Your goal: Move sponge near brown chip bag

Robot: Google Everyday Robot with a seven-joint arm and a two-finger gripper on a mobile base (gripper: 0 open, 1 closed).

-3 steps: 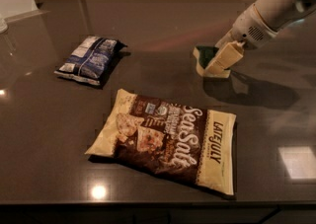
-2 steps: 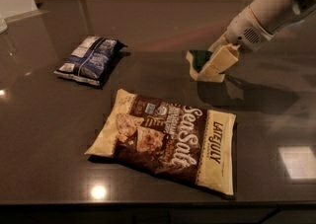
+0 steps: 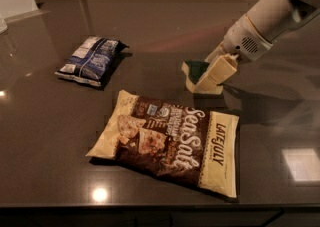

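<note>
The brown chip bag (image 3: 172,142) lies flat at the front middle of the dark table, with cream ends and white "Sea Salt" lettering. The sponge (image 3: 196,72), dark green on top with a pale yellow body, is just behind the bag's right end, a short gap away. My gripper (image 3: 212,76) reaches in from the upper right on a white arm and is opening at the sponge, its cream fingers (image 3: 220,70) covering the sponge's right part. The sponge sits at or just above the tabletop; I cannot tell if it touches.
A smaller dark blue and white bag (image 3: 90,61) lies at the back left. The dark glossy table (image 3: 45,136) shows light reflections. Its front edge runs along the bottom of the view. A pale wall stands behind the table.
My gripper has carried the sponge leftward and slightly toward the front, closer to the brown chip bag. Both bags have stayed in place.
</note>
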